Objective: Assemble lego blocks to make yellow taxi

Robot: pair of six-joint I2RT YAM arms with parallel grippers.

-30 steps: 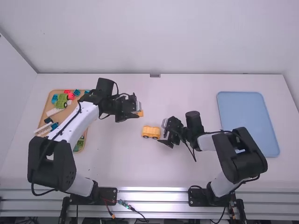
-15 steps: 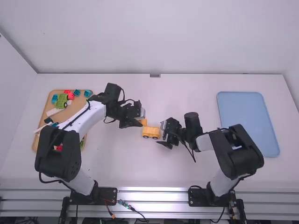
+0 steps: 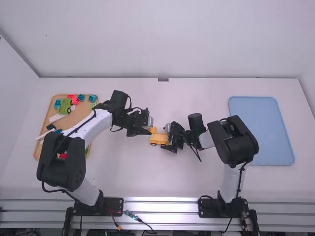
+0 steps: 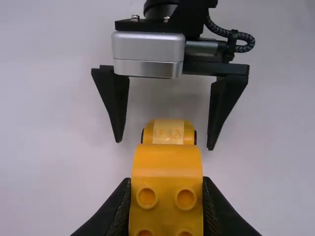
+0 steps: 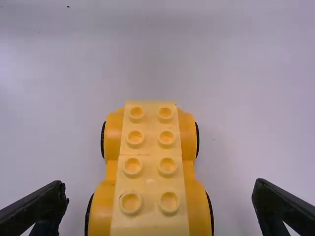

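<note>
Jaws: left pair's pinching the curved yellow plastic block (image 4: pixel 167 164), right pair's spread astride the yellow wheeled plastic base (image 5: pixel 150 184). I'd brace that, align, press straight.

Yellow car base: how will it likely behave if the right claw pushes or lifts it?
The car base may well roll lengthwise, given the wheels along both sides. It will probably stay stiff when squeezed, looking like molded plastic. Tipping seems unlikely, since the wheels stand outside the studded top.
</note>
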